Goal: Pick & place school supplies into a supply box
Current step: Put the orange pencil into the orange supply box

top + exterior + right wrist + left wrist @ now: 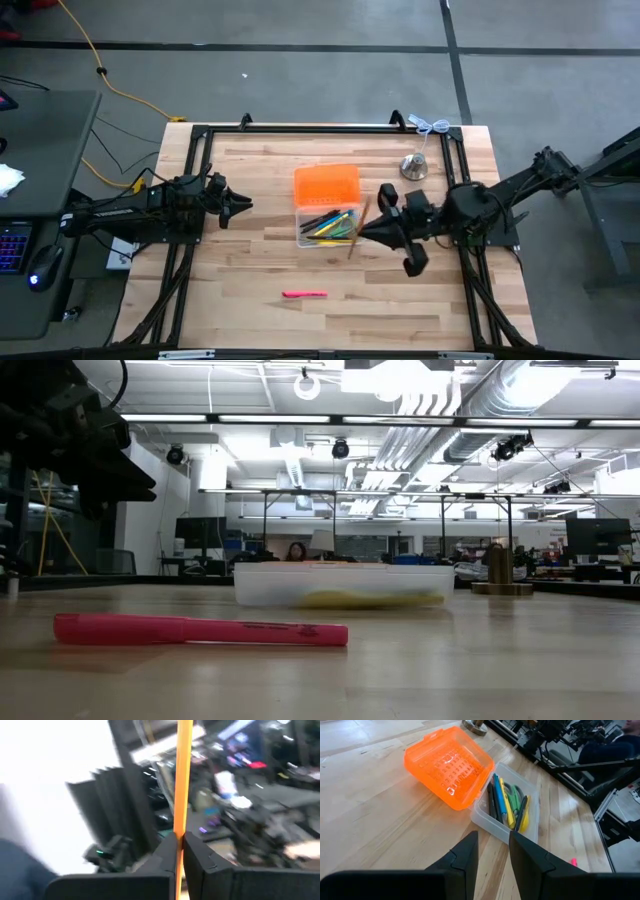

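Pencil (183, 775) | right gripper (179, 845) jaws clamped on it | left gripper (492, 851) jaws apart, empty

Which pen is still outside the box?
The pink marker, lying alone on the table toward its near edge. The other pens are in the clear box.

Arms: two, both dark, nearly black, built of jointed segments with blocky housings at the joints.
Left hand (492, 857): two flat, matte black fingers tapering to blunt tips, rising from a wide black crossbar.
Right hand (179, 851): same black angular fingers on a broad black base.
Frames: black tubular struts run along each side of the tabletop (250, 320).
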